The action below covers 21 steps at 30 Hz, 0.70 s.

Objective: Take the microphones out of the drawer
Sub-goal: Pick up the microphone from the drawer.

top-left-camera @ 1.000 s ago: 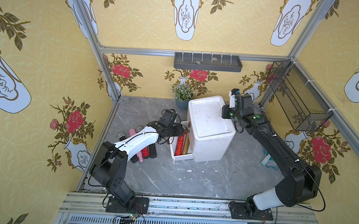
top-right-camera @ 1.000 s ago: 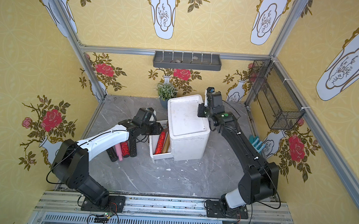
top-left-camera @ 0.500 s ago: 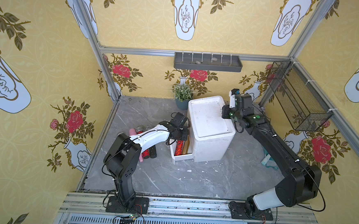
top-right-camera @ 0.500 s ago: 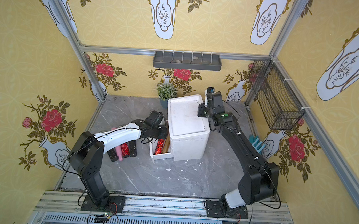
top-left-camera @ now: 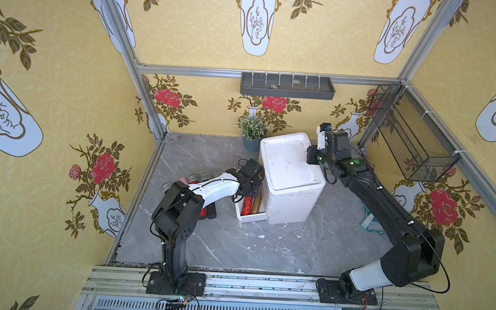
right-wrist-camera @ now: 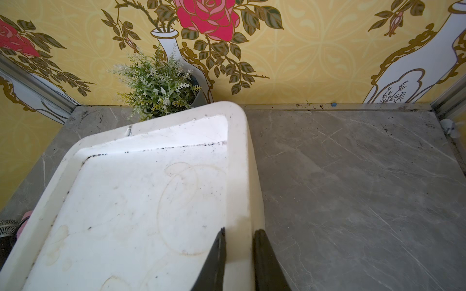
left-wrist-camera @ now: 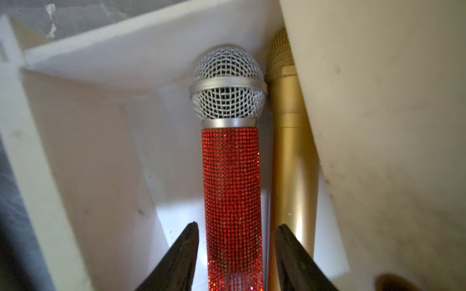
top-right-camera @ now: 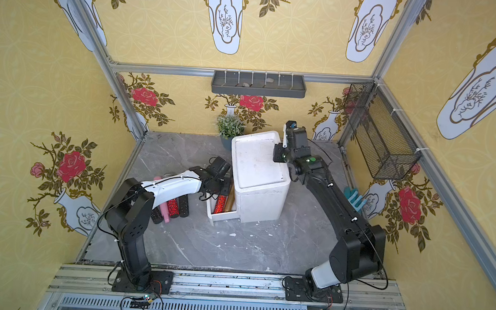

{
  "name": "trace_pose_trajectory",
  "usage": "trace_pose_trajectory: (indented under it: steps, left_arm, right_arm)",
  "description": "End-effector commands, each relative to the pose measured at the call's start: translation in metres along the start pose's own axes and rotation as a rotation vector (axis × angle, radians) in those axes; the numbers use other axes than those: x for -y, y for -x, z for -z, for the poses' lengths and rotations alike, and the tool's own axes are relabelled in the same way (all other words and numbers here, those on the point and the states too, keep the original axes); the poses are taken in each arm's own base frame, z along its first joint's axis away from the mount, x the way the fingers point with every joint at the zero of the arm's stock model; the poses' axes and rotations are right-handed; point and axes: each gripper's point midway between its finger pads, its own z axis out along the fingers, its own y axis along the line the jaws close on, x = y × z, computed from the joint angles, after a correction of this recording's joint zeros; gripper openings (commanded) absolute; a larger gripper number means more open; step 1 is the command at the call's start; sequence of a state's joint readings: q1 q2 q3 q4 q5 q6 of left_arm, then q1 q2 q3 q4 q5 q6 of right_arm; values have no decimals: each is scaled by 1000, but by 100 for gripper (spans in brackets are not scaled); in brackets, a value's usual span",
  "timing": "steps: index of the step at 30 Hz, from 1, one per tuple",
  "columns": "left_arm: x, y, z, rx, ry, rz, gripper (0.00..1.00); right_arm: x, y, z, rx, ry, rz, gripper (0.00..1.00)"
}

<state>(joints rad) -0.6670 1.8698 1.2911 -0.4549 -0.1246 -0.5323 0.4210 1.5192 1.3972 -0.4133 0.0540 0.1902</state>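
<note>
**A:** What's in the drawer [top-left-camera: 251, 218]?

**B:** Two microphones, lying side by side and touching. The red microphone [left-wrist-camera: 232, 189] has a round handle studded with rhinestones and a silver mesh ball head. The gold microphone [left-wrist-camera: 290, 151] is smooth and metallic, on its right, just beside the white cabinet [top-left-camera: 290, 164].

**A:** And outside?

**B:** I count four more microphones [top-right-camera: 172, 208] in a row on the grey marbled table [top-left-camera: 235, 243], left of the drawer.

**A:** Grippers?

**B:** My left gripper [left-wrist-camera: 235, 225] is spread. Its black fingers straddle the red handle with a sliver of gap on each side. My right gripper [right-wrist-camera: 239, 230] is clenched on the cabinet's raised right rim.

**A:** Anything changed in the last second?

**B:** The left arm swung from left of the drawer to over it. The right hasn't moved.
</note>
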Motion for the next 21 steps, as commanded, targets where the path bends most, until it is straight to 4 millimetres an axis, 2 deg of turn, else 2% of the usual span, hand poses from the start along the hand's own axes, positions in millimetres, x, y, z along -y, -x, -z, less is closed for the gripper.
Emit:
trace_pose_trajectory:
  steps: [1,16,21]
  left_arm:
    - [-5,-8,-8,-24,22,-1,54]
    - [-9,-18,-24,-54,66,26,51]
    - [-16,-21,-26,-71,110,46,49]
  right_arm:
    - [17,-57,-5,-217,-68,-21,7]
    - [17,-58,-3,-217,-70,-22,7]
    - [17,-59,-2,-216,-68,-23,7]
